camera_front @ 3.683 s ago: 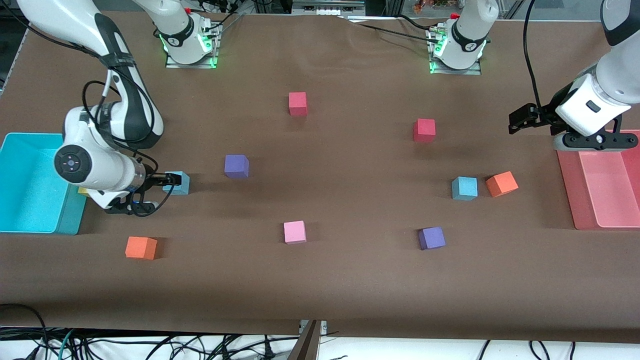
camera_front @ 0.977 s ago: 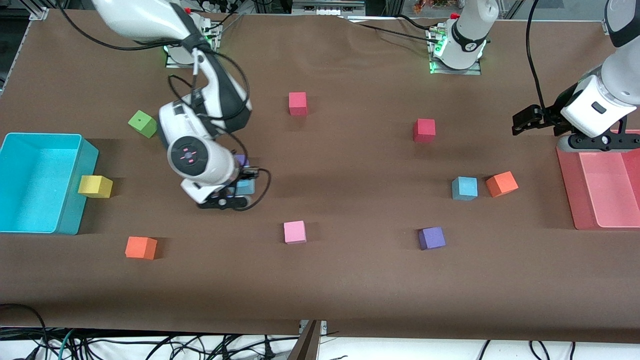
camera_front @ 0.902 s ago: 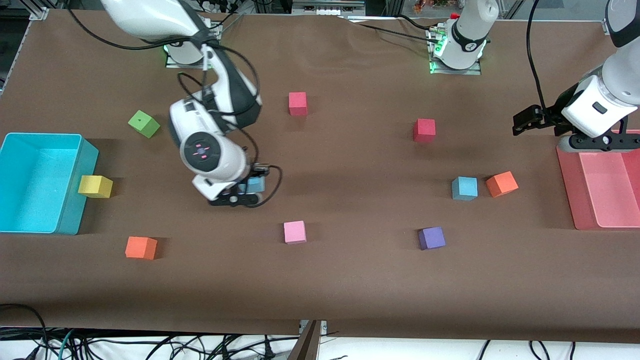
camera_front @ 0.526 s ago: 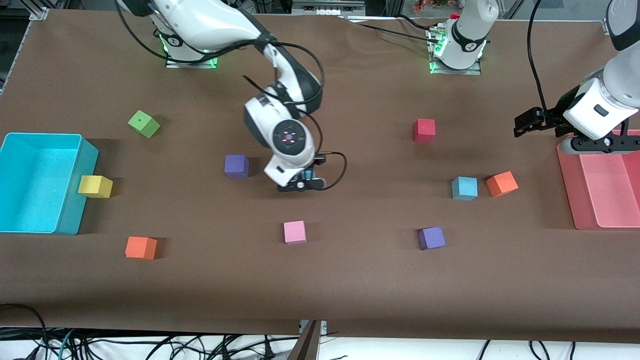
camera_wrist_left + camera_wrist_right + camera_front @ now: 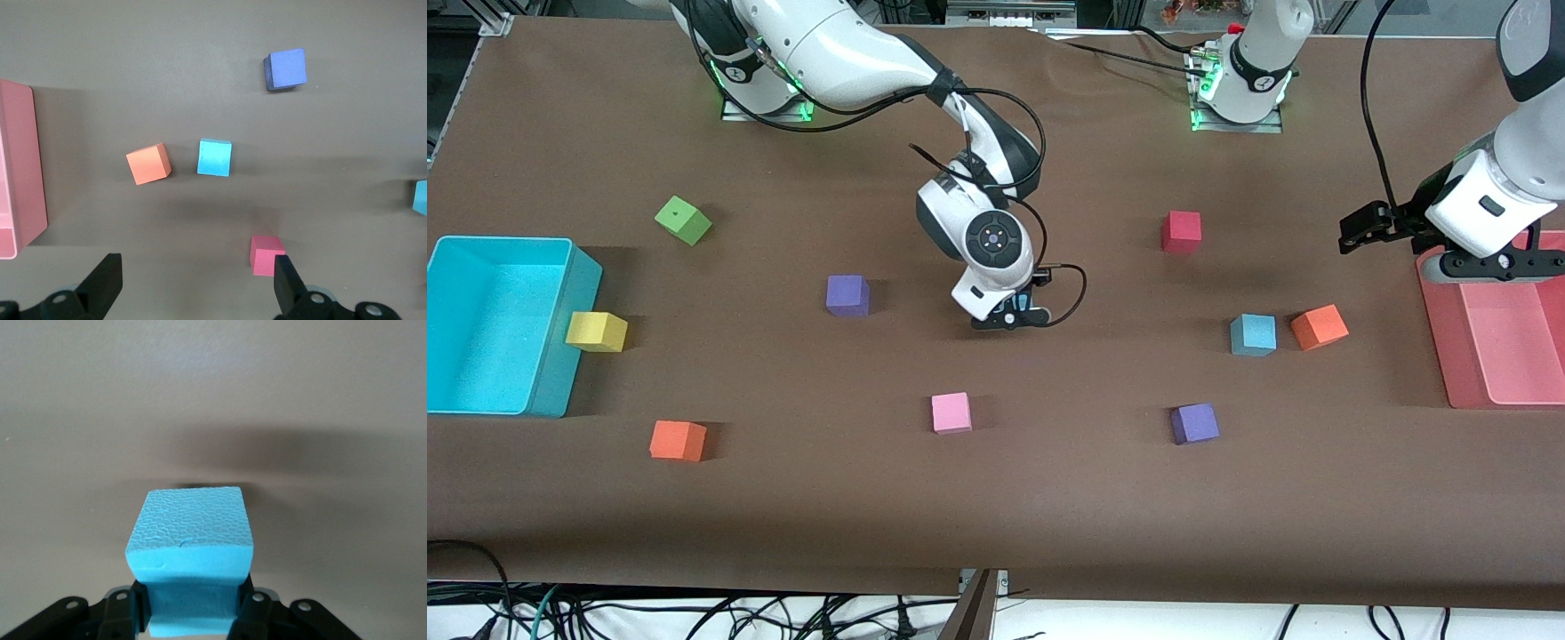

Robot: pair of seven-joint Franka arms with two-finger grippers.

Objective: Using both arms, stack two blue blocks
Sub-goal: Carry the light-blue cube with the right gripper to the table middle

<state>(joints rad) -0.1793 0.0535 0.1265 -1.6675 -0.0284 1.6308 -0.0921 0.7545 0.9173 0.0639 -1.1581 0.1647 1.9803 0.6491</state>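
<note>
My right gripper [image 5: 1016,316] hangs over the middle of the table, shut on one blue block [image 5: 190,543]. The wrist hides that block in the front view. The other blue block [image 5: 1253,335] sits on the table toward the left arm's end, beside an orange cube [image 5: 1319,326]. It also shows in the left wrist view [image 5: 215,157]. My left gripper [image 5: 1356,227] is open and empty, up in the air beside the pink tray [image 5: 1436,338]; in its own view [image 5: 197,273] the jaws stand wide apart above the mat.
A red cube [image 5: 1181,232] and a purple cube [image 5: 1194,423] lie near the resting blue block. A purple cube [image 5: 847,295], a pink cube [image 5: 951,412], orange [image 5: 678,440], yellow [image 5: 596,331] and green [image 5: 683,220] cubes lie toward the cyan bin [image 5: 551,404].
My right arm has carried the blue block from beside the cyan bin to over the table's middle, toward the left arm's end. The left arm has hardly moved.
</note>
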